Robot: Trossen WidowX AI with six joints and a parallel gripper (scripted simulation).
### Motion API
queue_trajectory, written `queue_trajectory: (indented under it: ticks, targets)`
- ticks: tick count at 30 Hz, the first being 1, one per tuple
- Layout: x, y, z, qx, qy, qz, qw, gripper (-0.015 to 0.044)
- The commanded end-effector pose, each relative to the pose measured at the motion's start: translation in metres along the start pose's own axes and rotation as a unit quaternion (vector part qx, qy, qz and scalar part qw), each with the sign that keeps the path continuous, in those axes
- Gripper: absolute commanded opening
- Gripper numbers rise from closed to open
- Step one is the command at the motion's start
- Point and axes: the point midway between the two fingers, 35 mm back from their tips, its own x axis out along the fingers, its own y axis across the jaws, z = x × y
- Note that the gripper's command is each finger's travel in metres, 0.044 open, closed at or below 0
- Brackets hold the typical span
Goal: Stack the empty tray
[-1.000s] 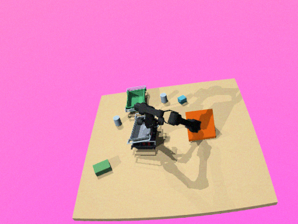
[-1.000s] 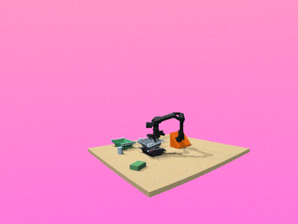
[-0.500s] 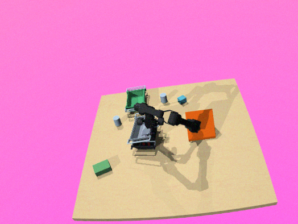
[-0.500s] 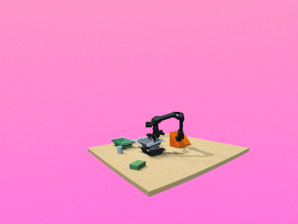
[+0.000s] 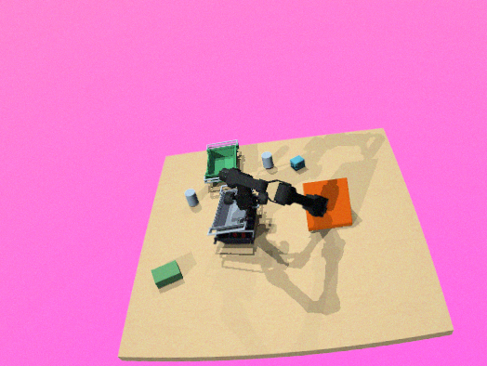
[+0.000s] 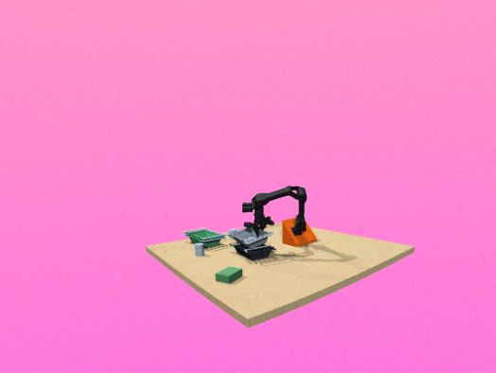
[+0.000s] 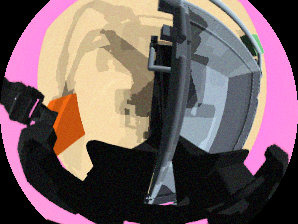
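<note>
The black tray [image 5: 224, 239] [image 6: 254, 252] stands on the table, with red blocks [image 5: 235, 235] showing inside its near end in the top view. The grey tray [image 5: 223, 217] [image 6: 248, 237] [image 7: 242, 95] is empty and sits right above it, roughly level, a little to the left in the top view. My gripper [image 6: 257, 231] [image 7: 165, 133] points down and is shut on the grey tray's long side rim. A wire bar [image 7: 159, 68] shows beside that rim. How the black tray's bars lie, and whether the trays touch, I cannot tell.
A green tray [image 5: 223, 161] [image 6: 206, 235] with wire bars stands behind. Two grey cylinders [image 5: 267, 160] [image 5: 191, 198], a blue block [image 5: 297, 163] and a green block [image 5: 167, 273] [image 6: 229, 275] stand around. An orange wedge [image 5: 341, 211] [image 6: 291, 237] [image 7: 70, 125] lies by the arm's base.
</note>
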Motion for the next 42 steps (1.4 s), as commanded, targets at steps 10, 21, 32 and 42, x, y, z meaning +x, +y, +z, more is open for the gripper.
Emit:
queue_trajectory:
  ticks: [10, 21, 32, 42]
  targets:
    - [0.008, 0.005, 0.005, -0.005, 0.000, 0.016, 1.000, 0.0000]
    - [0.004, 0.002, 0.002, -0.001, 0.000, 0.004, 1.000, 0.0000]
    - [0.015, 0.008, 0.006, -0.005, 0.000, 0.016, 1.000, 0.0000]
    - [0.015, 0.008, 0.006, -0.005, 0.000, 0.016, 1.000, 0.0000]
